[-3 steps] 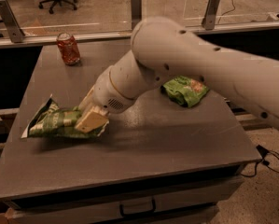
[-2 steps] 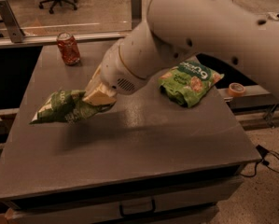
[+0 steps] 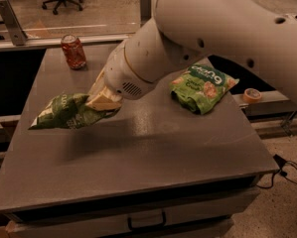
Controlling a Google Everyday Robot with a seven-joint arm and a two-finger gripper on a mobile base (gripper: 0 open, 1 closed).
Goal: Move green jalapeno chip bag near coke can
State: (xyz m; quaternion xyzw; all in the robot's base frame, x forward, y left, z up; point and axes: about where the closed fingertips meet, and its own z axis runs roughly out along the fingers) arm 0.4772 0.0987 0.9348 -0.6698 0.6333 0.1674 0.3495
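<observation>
1. Grips the green jalapeno chip bag (image 3: 63, 112) at its right end with the gripper (image 3: 104, 101), jaws closed on the crumpled foil
2. Holds that bag over the left part of the grey table (image 3: 153, 152), tilted, left tip lowest; cannot tell whether the tip touches the tabletop
3. Leaves the coke can (image 3: 73, 51) upright near the far left corner, behind the bag and apart from it
4. Reaches in from the upper right with a thick white arm (image 3: 222, 24)
5. Passes in front of a smaller bright-green bag (image 3: 203, 87) lying on the right side, well apart from the gripper
6. Shows a tape roll (image 3: 252, 94) on a ledge beyond the right edge
</observation>
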